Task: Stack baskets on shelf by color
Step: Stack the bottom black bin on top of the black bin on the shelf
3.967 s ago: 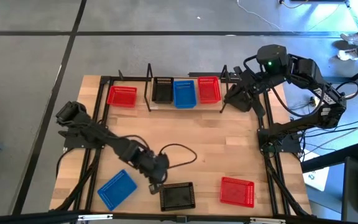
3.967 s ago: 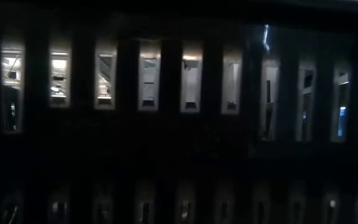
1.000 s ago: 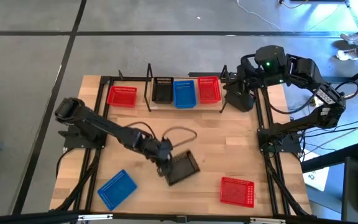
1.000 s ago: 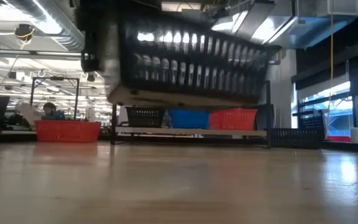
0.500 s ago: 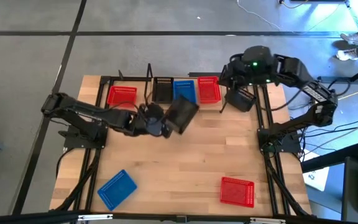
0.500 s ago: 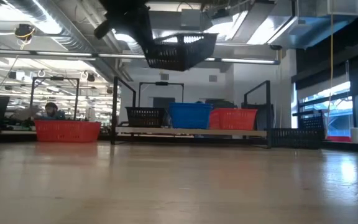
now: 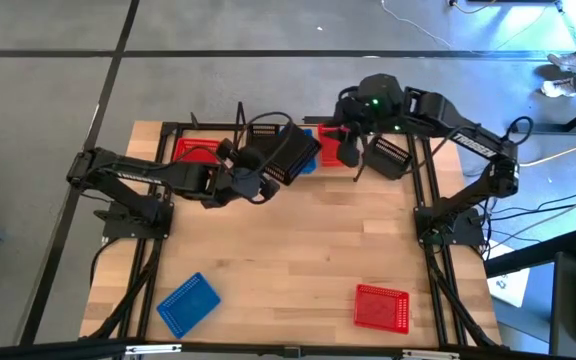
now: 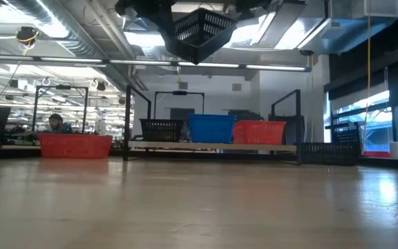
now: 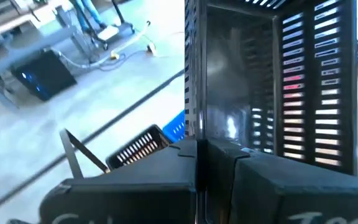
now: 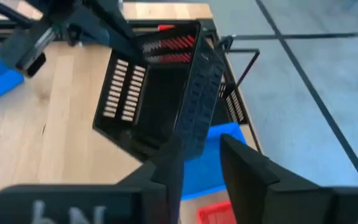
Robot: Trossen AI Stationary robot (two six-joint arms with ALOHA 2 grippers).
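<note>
The left pincer [image 7: 258, 172] is clamped tight on the wall of a black basket [image 7: 290, 154], and there it hangs, tilted and high over the far middle of the counter [image 7: 298, 250], right above the shelf [image 8: 213, 146]. On the shelf sit a black basket [image 8: 162, 129], a blue one [image 8: 211, 128] and a red one [image 8: 259, 131] side by side, with another red basket [image 8: 74, 145] off to the left. Now the right pincer [image 10: 194, 165] is in close too, fingers standing apart, its tips just at the carried basket's rim in its own wrist view; I cannot tell if they touch it. Here is the worry: two arms crowded over one small shelf. If the right arm closes in while the left one lowers, they could knock together, or shove the basket askew. The grip is on a single thin wall, so the basket dangles at an angle; set down like that, I'd judge it could catch a corner on the shelf's black posts or land across the blue basket instead of nesting into the black one. A bump could also push the shelf baskets out of line. Nearer, a blue basket [image 7: 188, 302] and a red basket [image 7: 381, 307] wait on the counter, and another black one [image 7: 388, 156] sits at the far right.
</note>
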